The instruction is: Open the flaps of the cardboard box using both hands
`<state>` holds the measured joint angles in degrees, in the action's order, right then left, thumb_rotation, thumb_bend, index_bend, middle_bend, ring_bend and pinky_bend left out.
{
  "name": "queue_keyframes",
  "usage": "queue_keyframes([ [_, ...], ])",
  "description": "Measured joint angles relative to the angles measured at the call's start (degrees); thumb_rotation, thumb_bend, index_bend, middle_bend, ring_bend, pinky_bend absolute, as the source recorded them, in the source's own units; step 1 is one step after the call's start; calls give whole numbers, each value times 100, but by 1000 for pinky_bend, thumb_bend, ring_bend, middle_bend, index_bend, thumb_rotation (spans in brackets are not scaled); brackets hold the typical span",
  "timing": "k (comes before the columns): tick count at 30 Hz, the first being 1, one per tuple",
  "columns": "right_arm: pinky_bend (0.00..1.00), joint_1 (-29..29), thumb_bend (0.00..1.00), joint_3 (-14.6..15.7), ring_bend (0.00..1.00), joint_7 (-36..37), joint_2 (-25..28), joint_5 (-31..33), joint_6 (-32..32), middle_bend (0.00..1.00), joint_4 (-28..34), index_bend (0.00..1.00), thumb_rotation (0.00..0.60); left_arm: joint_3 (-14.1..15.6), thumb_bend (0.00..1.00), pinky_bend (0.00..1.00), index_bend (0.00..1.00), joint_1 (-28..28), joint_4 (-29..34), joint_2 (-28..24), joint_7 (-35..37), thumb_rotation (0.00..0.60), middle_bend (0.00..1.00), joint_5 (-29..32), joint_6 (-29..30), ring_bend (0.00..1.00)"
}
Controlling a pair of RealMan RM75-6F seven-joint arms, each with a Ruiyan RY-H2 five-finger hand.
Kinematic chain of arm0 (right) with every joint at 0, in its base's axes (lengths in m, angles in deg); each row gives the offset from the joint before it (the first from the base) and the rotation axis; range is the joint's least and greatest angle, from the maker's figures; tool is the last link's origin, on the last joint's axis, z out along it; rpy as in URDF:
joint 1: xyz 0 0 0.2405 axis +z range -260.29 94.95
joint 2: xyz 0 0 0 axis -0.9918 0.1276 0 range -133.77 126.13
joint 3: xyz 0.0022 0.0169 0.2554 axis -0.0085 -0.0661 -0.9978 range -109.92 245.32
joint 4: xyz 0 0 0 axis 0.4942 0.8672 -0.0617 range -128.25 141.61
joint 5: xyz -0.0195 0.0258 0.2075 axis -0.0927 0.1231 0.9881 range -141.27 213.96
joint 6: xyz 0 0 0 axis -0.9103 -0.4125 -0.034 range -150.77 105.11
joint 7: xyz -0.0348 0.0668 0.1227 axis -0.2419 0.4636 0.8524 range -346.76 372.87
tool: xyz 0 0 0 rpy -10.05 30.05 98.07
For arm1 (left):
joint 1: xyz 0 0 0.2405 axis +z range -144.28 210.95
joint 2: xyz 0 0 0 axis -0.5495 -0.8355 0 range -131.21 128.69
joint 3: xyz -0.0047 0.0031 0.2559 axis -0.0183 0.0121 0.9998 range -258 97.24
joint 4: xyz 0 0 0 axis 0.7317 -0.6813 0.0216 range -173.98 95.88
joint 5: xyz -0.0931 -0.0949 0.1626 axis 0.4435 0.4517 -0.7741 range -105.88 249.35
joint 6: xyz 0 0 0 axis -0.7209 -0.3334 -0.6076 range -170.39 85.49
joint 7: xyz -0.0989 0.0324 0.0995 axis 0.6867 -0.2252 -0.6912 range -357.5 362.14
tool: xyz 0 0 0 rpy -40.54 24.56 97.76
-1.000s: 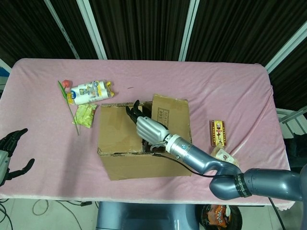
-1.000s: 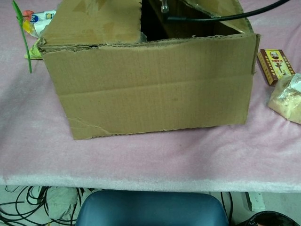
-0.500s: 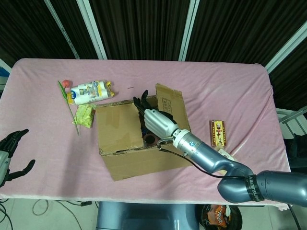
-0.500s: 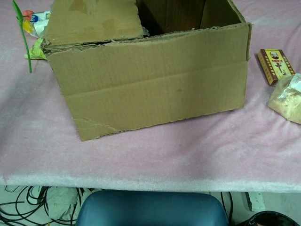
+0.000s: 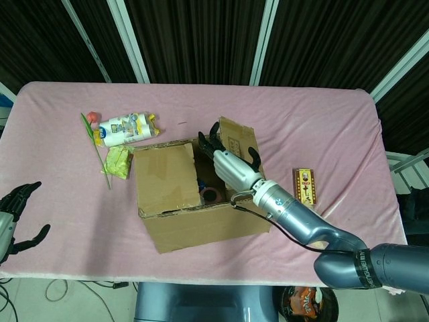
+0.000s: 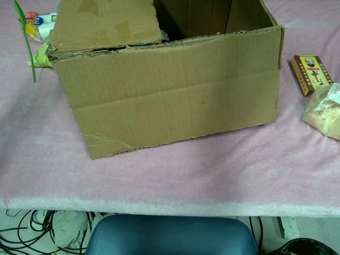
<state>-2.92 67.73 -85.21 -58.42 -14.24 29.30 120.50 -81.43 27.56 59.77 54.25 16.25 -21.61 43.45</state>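
The cardboard box (image 5: 201, 218) stands mid-table, turned slightly askew; its front wall (image 6: 175, 95) fills the chest view. Its left flap (image 5: 166, 176) (image 6: 106, 24) lies flat over the opening. The right flap (image 5: 236, 136) stands up and leans inward. My right hand (image 5: 231, 166) is over the box's right half, fingers spread, its thumb by the outer face of the right flap, holding nothing. A red ring (image 5: 211, 194) shows inside the box. My left hand (image 5: 15, 218) hangs open over the table's left front part, far from the box.
A white and yellow packet (image 5: 124, 127), a green-stemmed flower (image 5: 97, 151) and a yellow-green pack (image 5: 118, 161) lie left of the box. A small red-brown carton (image 5: 305, 186) (image 6: 312, 74) and a clear snack bag (image 6: 324, 111) lie to its right.
My right hand has swung rightward and lifted the right flap from nearly flat to upright. The box turned slightly counter-clockwise early on. The left hand stayed put.
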Motion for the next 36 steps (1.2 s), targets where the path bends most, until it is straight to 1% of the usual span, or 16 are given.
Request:
queue_keyframes([
  [5, 212, 61, 361, 105, 0, -159, 109, 106, 52, 25, 65, 280, 600, 12, 291, 174, 46, -6, 38, -16, 5, 600, 108, 8, -3, 73],
  [15, 211, 133, 311, 344, 0, -494, 372, 337, 286, 14, 346, 226, 600, 31, 291, 174, 46, -16, 64, -37, 21, 600, 109, 18, -2, 73],
  [19, 211, 162, 301, 431, 0, -563, 516, 404, 302, 10, 359, 197, 600, 34, 291, 174, 46, -19, 64, -38, 18, 600, 108, 14, 11, 73],
  [24, 211, 206, 287, 468, 0, -457, 697, 452, 148, 9, 190, 173, 600, 47, 291, 174, 46, -25, 73, -43, 22, 600, 109, 11, 6, 73],
  [30, 211, 197, 274, 563, 0, -319, 1002, 346, 34, 6, 169, 152, 600, 50, 291, 174, 46, -29, 76, -42, 16, 600, 109, 22, 8, 73],
  [36, 211, 147, 272, 642, 0, -209, 1169, 239, -61, 4, 132, 148, 600, 60, 291, 174, 46, -33, 78, -39, 0, 600, 109, 17, 9, 73],
])
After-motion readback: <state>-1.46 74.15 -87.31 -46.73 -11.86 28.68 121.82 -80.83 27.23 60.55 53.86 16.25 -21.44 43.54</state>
